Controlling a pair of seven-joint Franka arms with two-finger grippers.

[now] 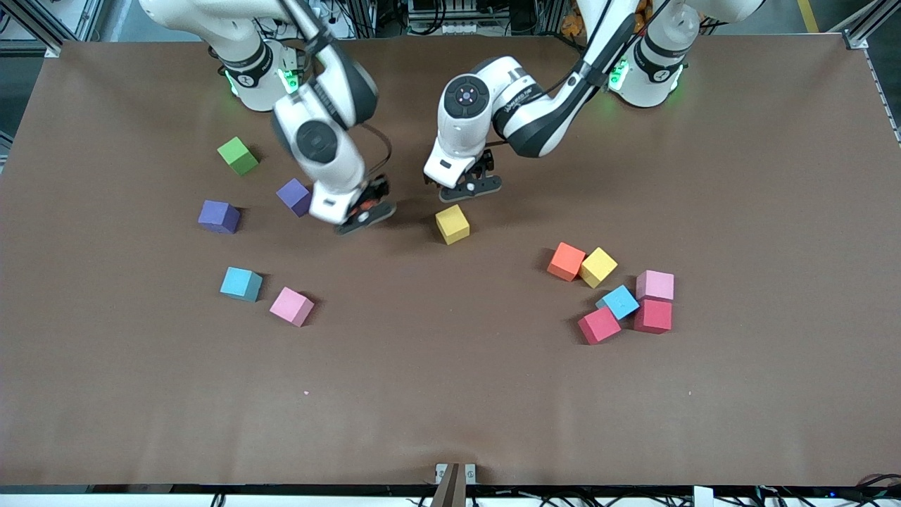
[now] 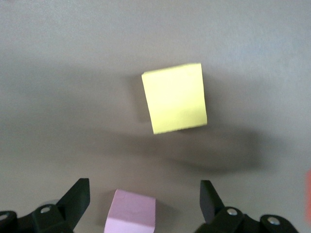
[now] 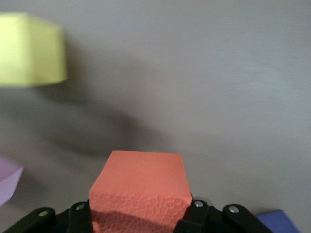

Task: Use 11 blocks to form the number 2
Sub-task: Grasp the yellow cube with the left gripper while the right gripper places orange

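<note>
A: Two tools work mid-table. The left tool [image 1: 470, 187] hangs spread over a pink cube [image 2: 130, 213], with a yellow cube [image 1: 452, 224] just nearer the front camera; both look like the first pieces of the figure.

B: And the right tool [image 1: 364, 215]?

A: It pinches an orange cube [image 3: 139, 191] above the table [image 1: 450, 408], seemingly bound for those two. The remaining blocks lie scattered toward both arms' ends.

B: Anything unclear?

A: The left arm hides the pink cube from the front; the wrist view cuts it off.
</note>
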